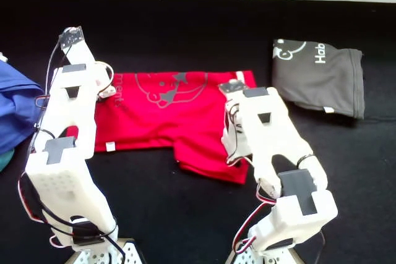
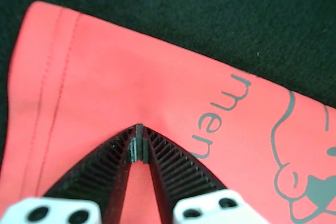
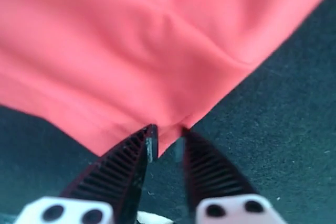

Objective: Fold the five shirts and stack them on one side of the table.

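Observation:
A red shirt with a grey print lies spread flat on the black table, one part jutting toward the front. My left gripper is at the shirt's left end. In the left wrist view its tips meet, shut on a pucker of the red cloth near the hem. My right gripper is at the shirt's front right corner. The right wrist view shows it open by a narrow gap, with the edge of the red cloth between the tips.
A dark grey shirt lies folded at the back right. A blue shirt is bunched at the left edge. Bare black table lies in front of the red shirt, between the two arm bases.

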{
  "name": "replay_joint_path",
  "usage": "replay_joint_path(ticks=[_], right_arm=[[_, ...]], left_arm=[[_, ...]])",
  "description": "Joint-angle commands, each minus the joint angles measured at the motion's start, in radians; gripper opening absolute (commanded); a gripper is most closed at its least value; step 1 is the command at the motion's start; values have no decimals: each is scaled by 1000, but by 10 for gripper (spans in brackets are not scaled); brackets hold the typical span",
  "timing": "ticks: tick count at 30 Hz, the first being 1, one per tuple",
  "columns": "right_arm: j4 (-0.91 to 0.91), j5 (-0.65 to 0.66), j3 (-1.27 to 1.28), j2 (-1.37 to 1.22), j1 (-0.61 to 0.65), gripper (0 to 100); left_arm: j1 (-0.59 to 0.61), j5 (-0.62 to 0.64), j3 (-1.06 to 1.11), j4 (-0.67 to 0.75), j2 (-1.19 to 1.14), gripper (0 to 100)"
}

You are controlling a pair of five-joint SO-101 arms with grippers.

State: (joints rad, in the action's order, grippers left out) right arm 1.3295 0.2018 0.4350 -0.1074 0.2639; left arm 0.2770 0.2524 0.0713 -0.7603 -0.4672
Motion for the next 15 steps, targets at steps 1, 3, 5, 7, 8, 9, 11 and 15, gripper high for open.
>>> replay_joint_path(ticks=[1,3,5,7,8,9,11,15], right_arm=[[15,46,-7,48,45,145],[10,46,-7,45,67,132],[-8,46,-4,42,79,131],[-21,46,-1,39,79,131],[-25,46,-1,39,76,131],[-27,46,-1,39,74,131],[-30,46,-2,42,73,130],[-30,46,-10,44,73,97]], left_arm=[[-13,5,-22,11,-5,9],[-13,5,-22,11,-5,9],[-13,5,-22,11,-5,9],[-13,5,-22,11,-5,9],[-13,5,-22,11,-5,9],[-13,5,-22,11,-5,9],[-13,5,-22,11,-5,9],[-13,5,-22,11,-5,9]])
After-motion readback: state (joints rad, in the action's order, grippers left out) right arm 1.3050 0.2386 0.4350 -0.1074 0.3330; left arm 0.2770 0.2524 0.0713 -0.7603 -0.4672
